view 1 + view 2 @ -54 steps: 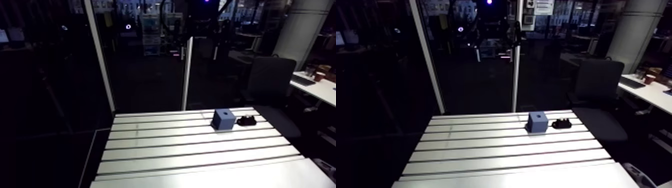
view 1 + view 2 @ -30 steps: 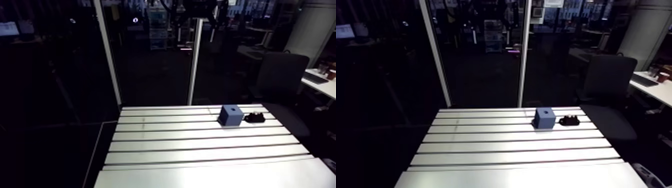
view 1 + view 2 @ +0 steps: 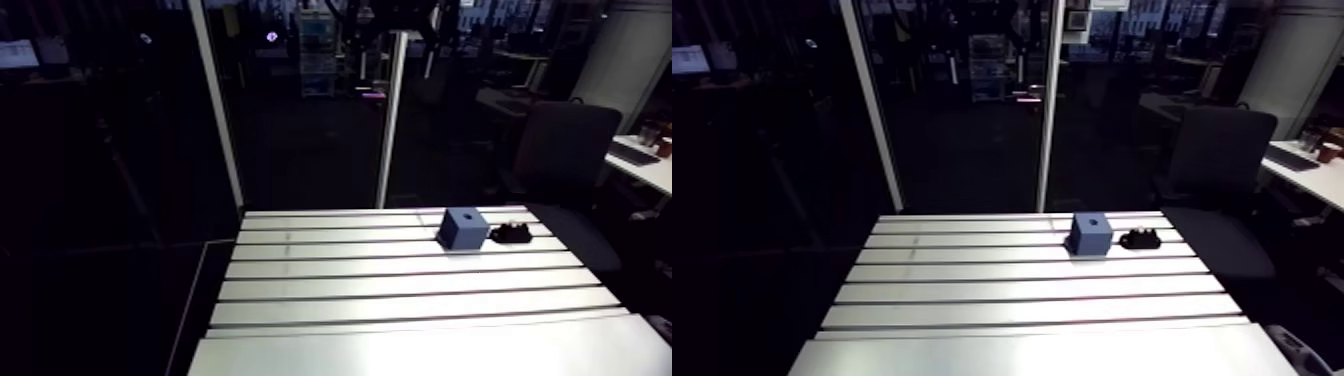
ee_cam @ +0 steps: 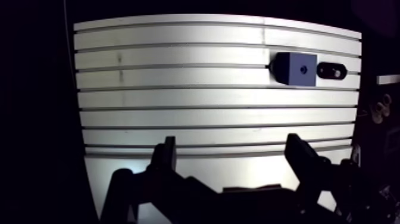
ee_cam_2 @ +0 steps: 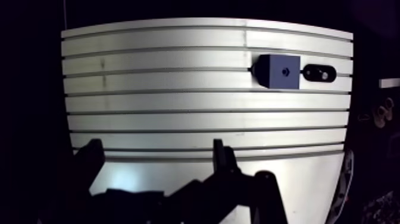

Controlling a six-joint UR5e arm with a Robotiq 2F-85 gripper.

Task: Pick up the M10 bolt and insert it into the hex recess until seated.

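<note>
A blue block [image 4: 293,68] with a small dark recess in its top face stands near the table's far right corner. Close beside it lies a small black part [image 4: 331,71] with a pale round spot; I cannot make out a bolt's shape in it. The arm view shows the same pair, the block [image 3: 463,229] and the black part [image 3: 512,236]. My gripper [image 4: 231,146] hangs high over the near side of the slotted table [image 4: 178,116], far from both. It is open, with nothing between its fingers [image 4: 168,152].
Two pale upright posts [image 3: 390,130] rise just behind the table's far edge. A dark office chair [image 3: 565,150] stands beyond the far right corner. The table's far edge and left edge drop into darkness.
The whole arm view has shifted, so the camera moved with the arm. The blue block and the black part keep their places on the table.
</note>
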